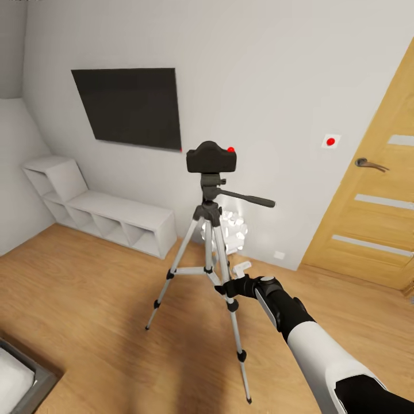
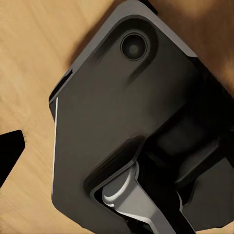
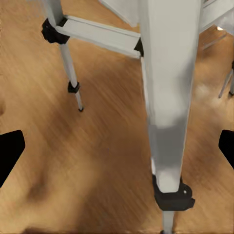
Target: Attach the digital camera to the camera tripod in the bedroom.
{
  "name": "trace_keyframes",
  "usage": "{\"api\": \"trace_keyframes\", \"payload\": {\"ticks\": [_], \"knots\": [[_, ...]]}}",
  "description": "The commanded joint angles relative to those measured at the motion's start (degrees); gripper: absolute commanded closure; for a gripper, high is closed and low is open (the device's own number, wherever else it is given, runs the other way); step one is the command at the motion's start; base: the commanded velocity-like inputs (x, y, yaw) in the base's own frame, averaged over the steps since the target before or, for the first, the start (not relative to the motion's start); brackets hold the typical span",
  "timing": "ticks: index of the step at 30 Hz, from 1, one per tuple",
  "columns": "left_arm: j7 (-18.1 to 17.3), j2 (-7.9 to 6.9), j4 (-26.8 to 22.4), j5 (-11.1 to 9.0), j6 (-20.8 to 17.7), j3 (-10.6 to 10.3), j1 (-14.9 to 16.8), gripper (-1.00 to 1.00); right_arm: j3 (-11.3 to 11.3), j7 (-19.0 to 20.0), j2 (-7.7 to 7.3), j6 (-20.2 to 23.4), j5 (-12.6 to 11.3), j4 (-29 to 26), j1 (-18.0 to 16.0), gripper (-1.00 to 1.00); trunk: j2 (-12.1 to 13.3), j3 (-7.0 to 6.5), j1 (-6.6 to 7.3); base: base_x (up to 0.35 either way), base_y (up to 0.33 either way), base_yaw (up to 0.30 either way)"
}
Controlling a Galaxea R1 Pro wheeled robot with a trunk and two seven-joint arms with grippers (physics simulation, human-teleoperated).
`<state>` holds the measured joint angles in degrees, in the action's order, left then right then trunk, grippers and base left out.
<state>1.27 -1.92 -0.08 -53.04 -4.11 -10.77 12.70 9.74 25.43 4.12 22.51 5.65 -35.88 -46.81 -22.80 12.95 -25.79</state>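
The digital camera [image 1: 211,157], black with a red dot on top, sits on the black head of the camera tripod [image 1: 208,230], which stands on the wood floor in the middle of the bedroom. The pan handle sticks out to the right. My right gripper [image 1: 225,287] is open and reaches low to the tripod's near right leg. In the right wrist view that silver leg [image 3: 168,97] runs between the wide-apart fingertips of the right gripper [image 3: 117,151]. In the left wrist view one black fingertip [image 2: 9,156] hangs over the floor beside a dark part of my own body [image 2: 126,122].
A black TV [image 1: 129,106] hangs on the wall above a white cube shelf [image 1: 103,213]. A white spiky lamp [image 1: 233,230] stands behind the tripod. The oak door [image 1: 374,201] is at the right, a bed corner [image 1: 17,374] at the lower left.
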Motion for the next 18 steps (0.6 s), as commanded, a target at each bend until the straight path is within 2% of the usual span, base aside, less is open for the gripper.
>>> {"api": "trace_keyframes", "payload": {"ticks": [1,10,18], "knots": [[0.13,-0.01,-0.01,-0.49,-0.2,-0.48,0.04,-1.0,-0.07,0.32,0.01,0.21,0.61,-0.09,-0.03,-1.0,-0.12,0.11,0.0,-0.332,0.0,0.0],[0.13,0.06,-0.01,-0.49,-0.2,-0.48,0.04,-1.0,-0.07,0.32,0.01,0.25,0.62,-0.08,-0.03,-1.0,-0.12,0.11,0.0,-0.315,0.0,0.0],[0.13,0.08,-0.01,-0.42,-0.27,-0.56,0.04,-1.0,-0.07,0.29,0.01,0.25,0.6,-0.08,-0.03,-1.0,-0.12,0.11,0.0,-0.105,0.0,0.0]]}}
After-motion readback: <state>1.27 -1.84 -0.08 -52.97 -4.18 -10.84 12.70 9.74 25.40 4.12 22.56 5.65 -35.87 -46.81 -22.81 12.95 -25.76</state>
